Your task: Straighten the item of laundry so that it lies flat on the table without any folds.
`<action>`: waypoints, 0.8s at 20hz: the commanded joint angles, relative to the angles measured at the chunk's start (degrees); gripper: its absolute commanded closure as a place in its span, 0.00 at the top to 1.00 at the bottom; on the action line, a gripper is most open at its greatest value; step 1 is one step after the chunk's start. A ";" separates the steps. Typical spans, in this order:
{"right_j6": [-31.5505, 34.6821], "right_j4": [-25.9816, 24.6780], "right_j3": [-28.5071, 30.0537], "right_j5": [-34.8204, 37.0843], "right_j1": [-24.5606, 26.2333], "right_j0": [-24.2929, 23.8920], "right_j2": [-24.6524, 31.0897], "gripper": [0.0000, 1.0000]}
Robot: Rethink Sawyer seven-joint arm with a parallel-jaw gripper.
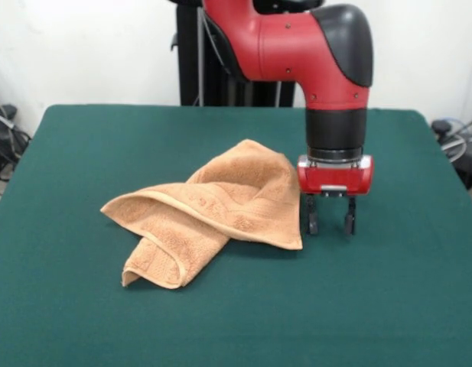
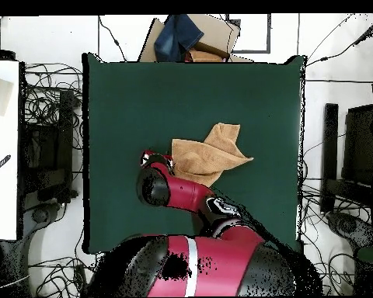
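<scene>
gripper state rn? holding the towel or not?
Gripper: open, holding nothing; fingers straddle empty air beside the towel, just above the table.

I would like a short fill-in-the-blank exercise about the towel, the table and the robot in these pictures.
1. The light orange-tan terry towel lies ____ on the table, not flat.
2. The table's felt-like cloth surface is dark ____.
3. The red and black gripper stands beside the towel with its fingers ____.

Missing words: folded; green; open
</scene>
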 commanded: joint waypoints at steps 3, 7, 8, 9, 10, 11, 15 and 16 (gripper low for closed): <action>10.34 2.03 1.95 14.91 -1.18 -1.77 6.52 1.00; 10.45 0.45 1.33 14.64 0.52 -4.70 10.51 1.00; 10.34 -1.02 0.55 12.15 1.53 -5.75 12.12 1.00; 10.24 -2.49 -0.22 9.66 2.53 -6.80 13.72 1.00; 9.94 -3.63 -1.20 7.99 3.55 -7.68 14.88 1.00; 10.15 -3.77 -1.61 7.34 3.89 -8.08 15.38 1.00; 9.75 -4.00 -2.34 8.30 4.63 -9.85 17.85 1.00; 9.74 -3.97 -2.31 8.53 4.53 -10.36 18.47 1.00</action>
